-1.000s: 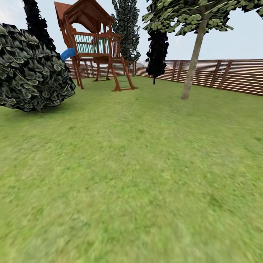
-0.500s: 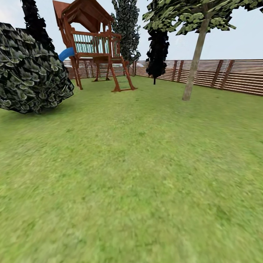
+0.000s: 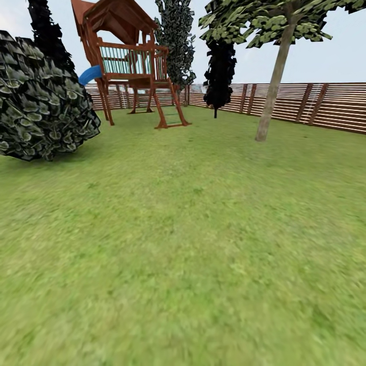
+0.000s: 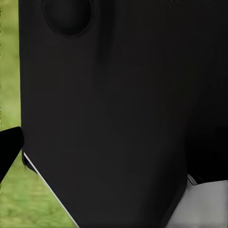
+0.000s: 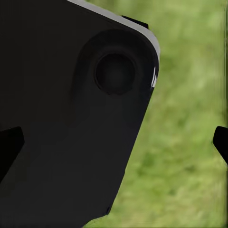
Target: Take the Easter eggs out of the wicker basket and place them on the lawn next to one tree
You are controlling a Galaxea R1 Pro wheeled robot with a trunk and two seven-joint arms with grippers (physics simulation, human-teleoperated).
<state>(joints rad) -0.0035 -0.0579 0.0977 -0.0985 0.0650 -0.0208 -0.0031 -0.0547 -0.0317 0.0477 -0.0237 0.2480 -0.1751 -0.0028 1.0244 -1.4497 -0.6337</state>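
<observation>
Left of the pale-trunked tree (image 3: 269, 96) we count one bush (image 3: 43, 101), one playset (image 3: 133, 61) and three dark trees; right of it, fence (image 3: 330, 104). We see zero eggs and no basket on this lawn (image 3: 183, 244), so we risk overshooting. Whether either end effector is spread, we cannot tell.

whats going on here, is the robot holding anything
Nothing is in hand as far as these views show. The robot faces open lawn in a fenced garden, with a pale-trunked tree ahead on the right, a wooden playset and a dark bush on the left. Both wrist views are mostly blocked by dark robot body over grass.
</observation>
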